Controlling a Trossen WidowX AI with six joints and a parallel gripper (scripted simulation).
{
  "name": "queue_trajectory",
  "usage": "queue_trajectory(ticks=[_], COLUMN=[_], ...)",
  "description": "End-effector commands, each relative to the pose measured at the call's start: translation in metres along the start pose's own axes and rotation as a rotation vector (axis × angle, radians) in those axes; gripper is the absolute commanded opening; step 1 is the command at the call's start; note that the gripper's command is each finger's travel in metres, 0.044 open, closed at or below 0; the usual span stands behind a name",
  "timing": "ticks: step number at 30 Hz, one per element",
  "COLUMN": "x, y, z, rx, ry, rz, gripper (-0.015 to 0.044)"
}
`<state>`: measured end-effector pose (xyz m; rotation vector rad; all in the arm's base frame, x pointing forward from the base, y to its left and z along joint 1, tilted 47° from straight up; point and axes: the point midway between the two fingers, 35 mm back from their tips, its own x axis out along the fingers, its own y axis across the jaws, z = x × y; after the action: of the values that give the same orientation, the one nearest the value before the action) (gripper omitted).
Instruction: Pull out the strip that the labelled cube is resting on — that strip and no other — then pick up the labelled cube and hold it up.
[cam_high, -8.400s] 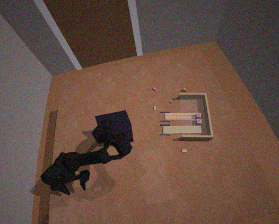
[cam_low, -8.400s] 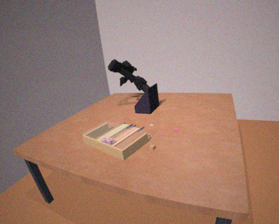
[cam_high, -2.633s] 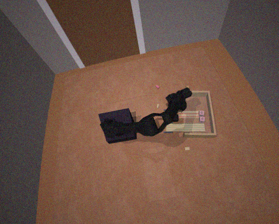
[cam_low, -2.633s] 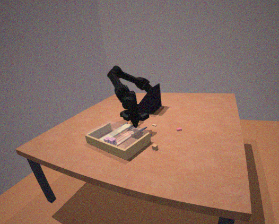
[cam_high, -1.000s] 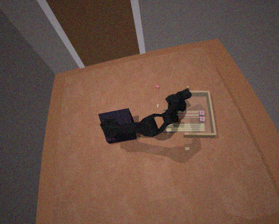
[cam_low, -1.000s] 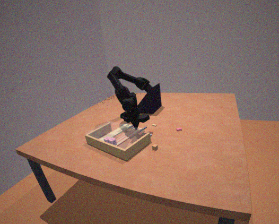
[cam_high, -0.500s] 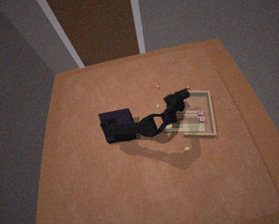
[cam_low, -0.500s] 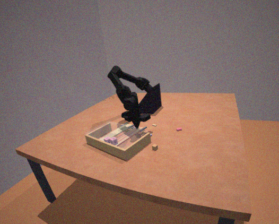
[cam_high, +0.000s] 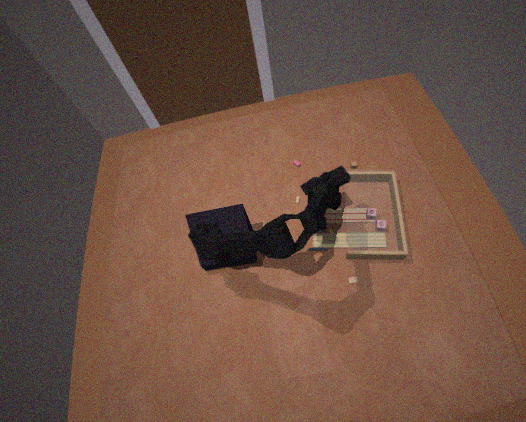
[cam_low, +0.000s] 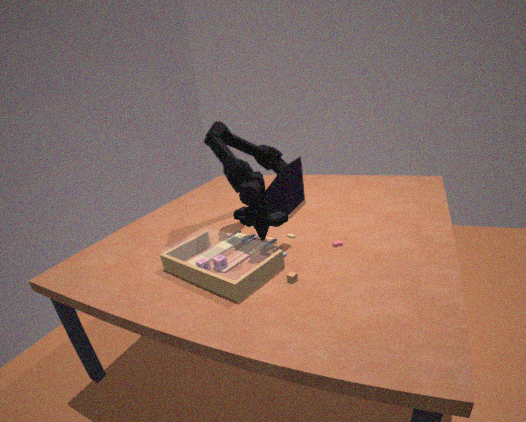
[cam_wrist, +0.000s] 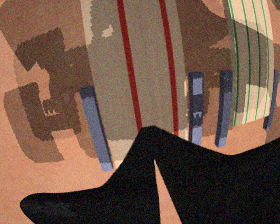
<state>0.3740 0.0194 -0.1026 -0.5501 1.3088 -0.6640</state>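
A pale strip with two red lines (cam_high: 350, 216) (cam_wrist: 150, 65) runs into the shallow wooden tray (cam_high: 401, 215) (cam_low: 200, 278). A strip with green lines (cam_high: 350, 240) (cam_wrist: 254, 60) lies beside it. One pink-purple cube (cam_high: 371, 213) (cam_low: 219, 262) rests at the far end of the red-lined strip. A second cube (cam_high: 381, 224) (cam_low: 202, 263) sits close beside it; what it rests on is unclear. Both show a dark mark, too blurred to read. My gripper (cam_low: 263, 238) (cam_wrist: 148, 132) is pulling out the red-lined strip, its tips shut on the near end. The arm hides them in the top view.
Blue upright pieces (cam_wrist: 96, 127) (cam_wrist: 196, 107) (cam_wrist: 224, 107) flank the strips' near ends. Outside the tray lie a tan cube (cam_high: 354, 165) (cam_low: 292, 277), a bright pink block (cam_high: 297, 163) (cam_low: 337, 244), a small pale block (cam_high: 297, 199) (cam_low: 291, 235) and a white block (cam_high: 353, 280).
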Motion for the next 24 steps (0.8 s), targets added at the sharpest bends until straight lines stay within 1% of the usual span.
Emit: queue_trajectory(ticks=[1,24], x=[0.003,0.004], y=[0.000,0.001], z=[-0.010,-0.046], rx=[-0.005,-0.006], ry=[0.013,0.014], rz=[-0.002,-0.002], gripper=[0.0000,0.0000])
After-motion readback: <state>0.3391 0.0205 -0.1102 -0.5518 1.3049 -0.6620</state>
